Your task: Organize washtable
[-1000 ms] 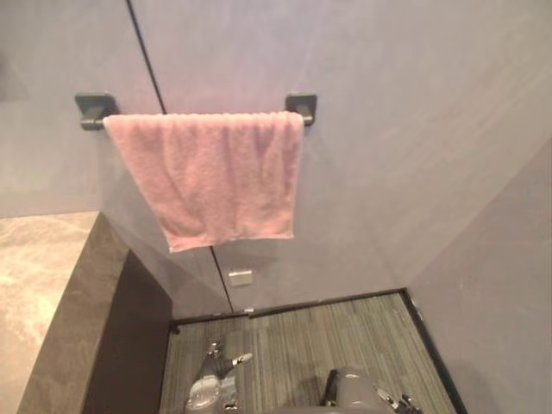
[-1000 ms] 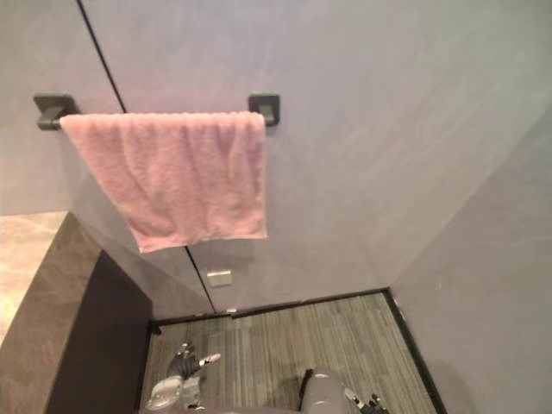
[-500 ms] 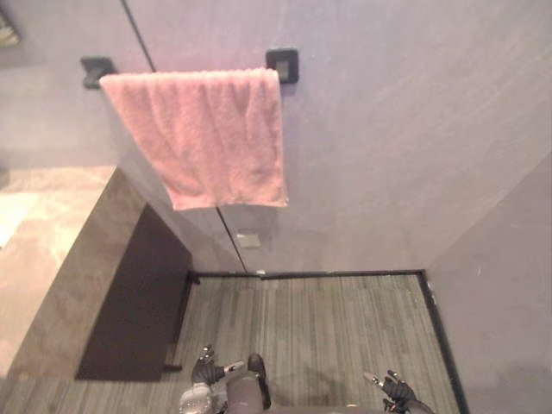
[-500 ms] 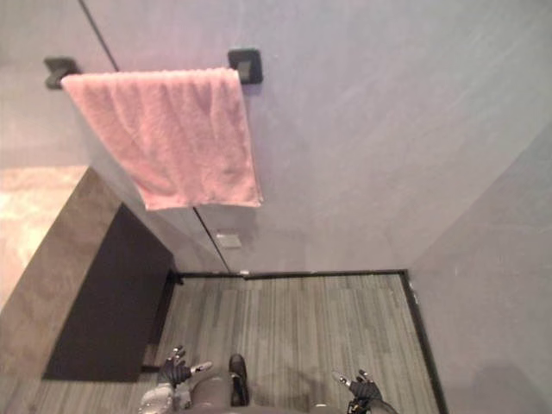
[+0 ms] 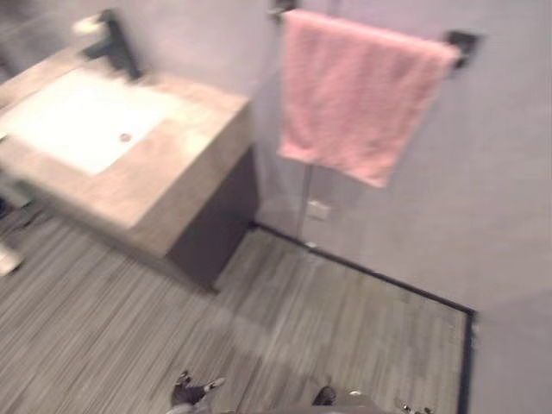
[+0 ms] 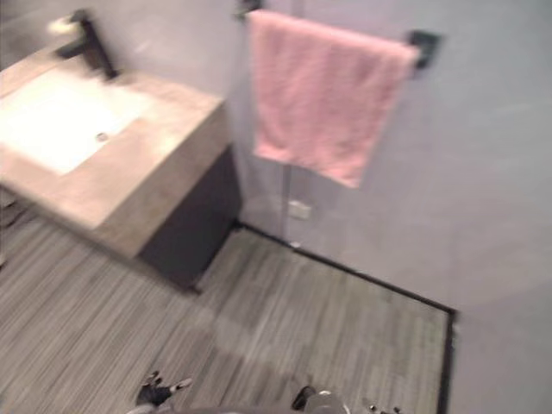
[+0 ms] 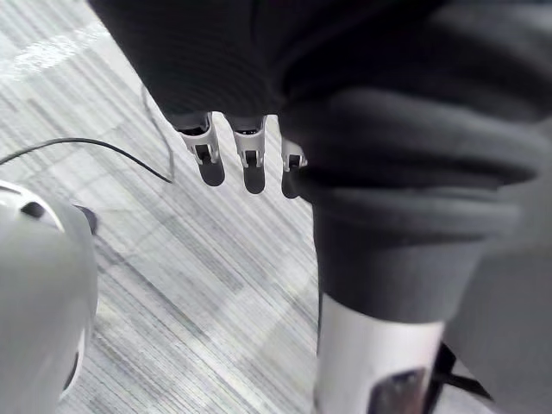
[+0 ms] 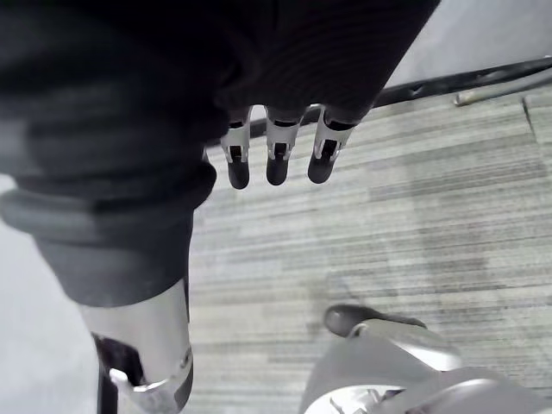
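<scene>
Fingers straight, empty: left hand, right hand | thumbs spread | pink towel hanging

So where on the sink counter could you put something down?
The bare stone strip of the counter between the white basin and the end nearest the pink towel is free. The back is crowded by the black faucet. The left hand and right hand hang open above the floor.
</scene>
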